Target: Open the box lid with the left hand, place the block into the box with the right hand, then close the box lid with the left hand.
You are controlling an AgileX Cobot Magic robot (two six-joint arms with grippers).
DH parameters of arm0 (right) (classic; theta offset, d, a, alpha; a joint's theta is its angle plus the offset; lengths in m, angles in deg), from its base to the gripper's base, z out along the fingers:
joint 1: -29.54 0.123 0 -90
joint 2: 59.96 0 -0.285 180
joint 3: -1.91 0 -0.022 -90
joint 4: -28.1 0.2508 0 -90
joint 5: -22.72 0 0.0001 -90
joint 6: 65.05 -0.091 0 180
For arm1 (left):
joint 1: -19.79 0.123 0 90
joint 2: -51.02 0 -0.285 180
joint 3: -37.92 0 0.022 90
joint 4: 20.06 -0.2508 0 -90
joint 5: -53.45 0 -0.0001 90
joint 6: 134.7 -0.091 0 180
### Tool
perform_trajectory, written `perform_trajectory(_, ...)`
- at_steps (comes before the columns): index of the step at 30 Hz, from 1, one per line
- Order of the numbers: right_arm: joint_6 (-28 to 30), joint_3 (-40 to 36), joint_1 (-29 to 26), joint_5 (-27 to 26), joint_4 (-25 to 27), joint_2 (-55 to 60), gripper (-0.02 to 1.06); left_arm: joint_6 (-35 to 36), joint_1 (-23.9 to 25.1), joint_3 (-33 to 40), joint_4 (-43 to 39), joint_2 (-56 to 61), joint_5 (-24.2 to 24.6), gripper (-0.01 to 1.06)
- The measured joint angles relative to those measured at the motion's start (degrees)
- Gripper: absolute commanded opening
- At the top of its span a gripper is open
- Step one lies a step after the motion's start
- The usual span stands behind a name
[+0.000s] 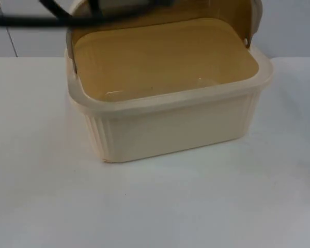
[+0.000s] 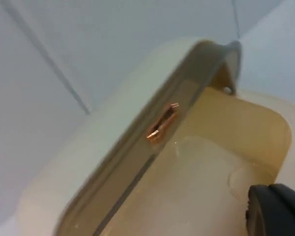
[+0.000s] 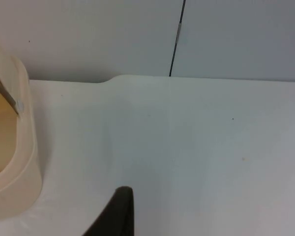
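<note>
Cream plastic makes up the box (image 1: pixel 170 124), which stands on the white table (image 1: pixel 51 206) with its ribbed front wall facing the fixed camera and its lid (image 1: pixel 196 10) swung up at the back, close to the grey partition wall (image 1: pixel 26 41). The inside of the box looks yellowish and smooth, and no block can be made out in it.

In the left wrist view the raised lid (image 2: pixel 113 152) runs slantwise just ahead of the left gripper (image 2: pixel 275 209), whose one visible black fingertip sits right over the open interior of the box (image 2: pixel 221 157). A small copper-coloured clip (image 2: pixel 162 125) is set in the lid's inner edge, a little further from that fingertip, and a hinge pin (image 2: pixel 228 90) shows at the lid's far end. Whether this claw is apart, together or clamped on the lid cannot be told.

The right gripper (image 3: pixel 118 211) hangs over bare table, with the rounded end of the box (image 3: pixel 12 147) off to one side of it and apart from it. Beyond its single visible fingertip the table runs to the partition wall (image 3: pixel 113 34), where a dark seam (image 3: pixel 176 39) divides the panels. Its fingers' state cannot be told either. Nothing lies between this claw and the box.
</note>
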Motion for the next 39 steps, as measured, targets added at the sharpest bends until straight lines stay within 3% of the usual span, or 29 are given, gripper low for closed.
perform_trajectory(3,0.0,0.0,0.0,0.0,0.0,0.0,1.05,0.0,2.53,0.55,5.18,2.97,1.41,0.0)
perform_trajectory(8,0.0,0.0,0.0,0.0,0.0,0.0,1.05,-0.23,12.79,0.9,13.39,10.28,10.26,0.0)
perform_trajectory(9,0.0,0.0,0.0,0.0,0.0,0.0,1.05,-0.23,12.79,0.9,13.39,10.28,10.26,0.0)
perform_trajectory(12,0.0,0.0,0.0,0.0,0.0,0.0,1.05,-2.87,20.46,0.9,14.92,12.96,12.16,0.0)
perform_trajectory(14,0.0,0.0,0.0,0.0,0.0,0.0,1.05,-4.53,22.34,0.9,16.66,13.22,12.16,0.0)
perform_trajectory(16,0.0,0.0,0.0,0.0,0.0,0.0,1.05,-11.68,26.75,0.9,24.97,13.33,11.17,0.0)
perform_trajectory(18,0.0,0.0,0.0,0.0,0.0,0.0,1.05,-24.19,29.92,0.9,39.89,12.95,10.95,0.0)
perform_trajectory(19,0.0,0.0,0.0,0.0,0.0,0.0,1.05,-24.19,29.92,0.9,39.89,12.95,10.95,0.0)
perform_trajectory(22,0.0,0.0,0.0,0.0,0.48,0.0,1.05,-41.9,33.75,0.9,58.36,11.56,11.33,0.0)
perform_trajectory(24,0.0,0.0,0.0,0.0,0.96,0.0,1.05,-46.31,36.46,0.9,63.57,10.92,11.41,0.0)
perform_trajectory(30,0.0,0.0,0.0,0.13,1.17,0.0,1.05,-48.6,42.76,0.55,64.08,10.46,11.41,0.0)
perform_trajectory(39,0.0,0.0,0.0,0.13,1.53,0.0,1.05,-48.6,44.2,-1.89,63.39,10.93,11.22,0.04)
